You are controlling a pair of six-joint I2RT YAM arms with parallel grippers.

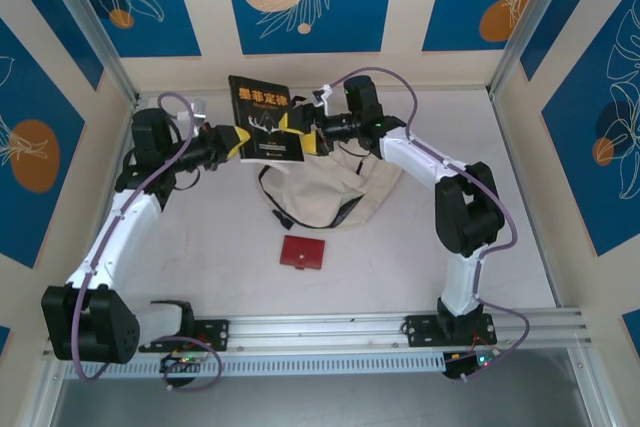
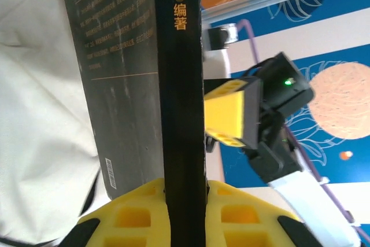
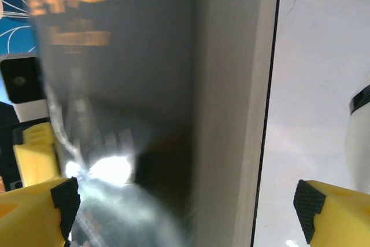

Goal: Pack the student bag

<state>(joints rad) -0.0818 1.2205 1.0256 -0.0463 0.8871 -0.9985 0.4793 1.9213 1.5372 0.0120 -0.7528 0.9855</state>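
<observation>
The student bag (image 1: 320, 195) lies slumped flat, and judging by that, little if anything is packed. Over the bag's far edge a black book (image 1: 265, 119) with a yellow title is held off the surface. The left gripper (image 2: 185, 195) is clamped on its spine end. The right gripper (image 3: 185, 201) straddles the opposite edge, jaws spread wider than the book, not pinching. A small red wallet (image 1: 303, 252) lies just on the bag's near side. Both look yet to go in.

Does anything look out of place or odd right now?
Nothing spilled or damaged. The student bag lies slumped and crumpled, and the black book hangs over its far end, clamped by the left pincer with the right pincer open around its other edge.
</observation>
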